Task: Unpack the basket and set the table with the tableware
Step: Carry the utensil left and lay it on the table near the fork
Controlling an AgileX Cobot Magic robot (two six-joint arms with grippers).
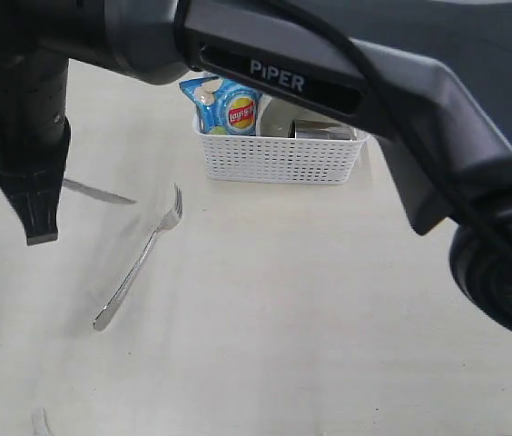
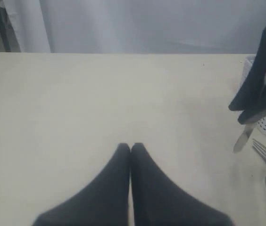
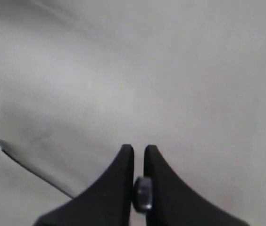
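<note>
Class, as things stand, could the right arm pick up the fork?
Probably not yet: the right tool is shut on the knife and would have to put it down first. The fork itself lies uncovered on the table.

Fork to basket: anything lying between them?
No. In the exterior view the stretch of table between the fork and the basket is bare.

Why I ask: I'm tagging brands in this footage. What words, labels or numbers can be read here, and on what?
"PiPER": on the dark robot arm that crosses the top of the exterior view.
"Lay's": logo on the blue chips bag standing in the white basket.
Other print on the bag is too blurred to read.
The wrist views show no text.
</note>
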